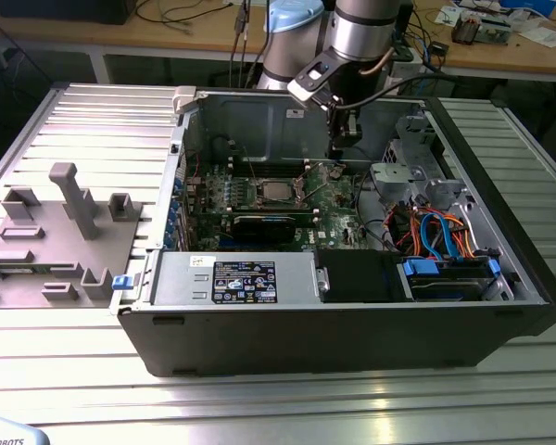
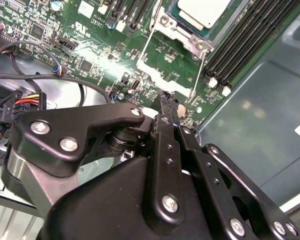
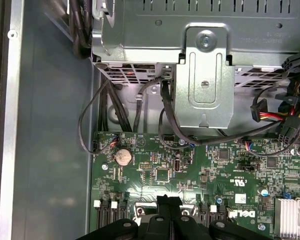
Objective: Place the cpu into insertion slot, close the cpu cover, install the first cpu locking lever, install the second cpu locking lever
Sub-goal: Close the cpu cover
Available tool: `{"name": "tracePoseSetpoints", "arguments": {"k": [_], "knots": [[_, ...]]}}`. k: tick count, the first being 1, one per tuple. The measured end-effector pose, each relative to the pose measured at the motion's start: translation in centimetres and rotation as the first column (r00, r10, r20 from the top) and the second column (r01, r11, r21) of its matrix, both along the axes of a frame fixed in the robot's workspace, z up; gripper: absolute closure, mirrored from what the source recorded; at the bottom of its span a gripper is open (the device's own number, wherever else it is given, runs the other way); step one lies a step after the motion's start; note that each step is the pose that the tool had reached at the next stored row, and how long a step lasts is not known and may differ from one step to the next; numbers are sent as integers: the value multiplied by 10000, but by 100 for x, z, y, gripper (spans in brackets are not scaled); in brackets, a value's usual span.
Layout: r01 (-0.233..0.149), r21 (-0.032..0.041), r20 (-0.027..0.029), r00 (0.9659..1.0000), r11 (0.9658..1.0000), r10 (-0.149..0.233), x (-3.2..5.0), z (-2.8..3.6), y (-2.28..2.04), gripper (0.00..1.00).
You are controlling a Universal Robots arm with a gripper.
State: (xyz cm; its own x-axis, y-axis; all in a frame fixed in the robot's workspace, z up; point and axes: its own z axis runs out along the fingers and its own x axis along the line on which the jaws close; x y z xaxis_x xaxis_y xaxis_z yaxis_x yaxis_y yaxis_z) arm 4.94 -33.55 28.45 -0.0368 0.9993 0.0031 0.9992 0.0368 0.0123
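The cpu (image 2: 202,10) lies flat in the insertion slot (image 2: 182,37) on the green board, its silver top showing in the exterior view (image 1: 278,192). The cpu cover (image 2: 187,21) sits as a thin metal frame around the chip. Two thin wire locking levers (image 2: 146,47) (image 2: 199,72) run out from the socket toward my fingers. My gripper (image 2: 166,100) is shut with nothing visible between the tips. It hovers low over the board just beside the socket, on the exterior view's right of it (image 1: 339,156). In the first wrist view the shut tips (image 3: 169,202) point at the board.
Black memory slots (image 2: 245,37) flank the socket. A metal drive cage (image 3: 205,75) and bundled cables (image 1: 435,232) crowd the case on the exterior view's right. The power supply (image 1: 232,278) fills the front. A grey fixture (image 1: 65,232) sits outside on the table.
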Motion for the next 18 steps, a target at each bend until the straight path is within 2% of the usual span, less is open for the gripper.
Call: {"name": "tracePoseSetpoints", "arguments": {"k": [18], "knots": [[0, 0, -1, 10000, 10000, 0, 57, -20, 0, 89]]}}
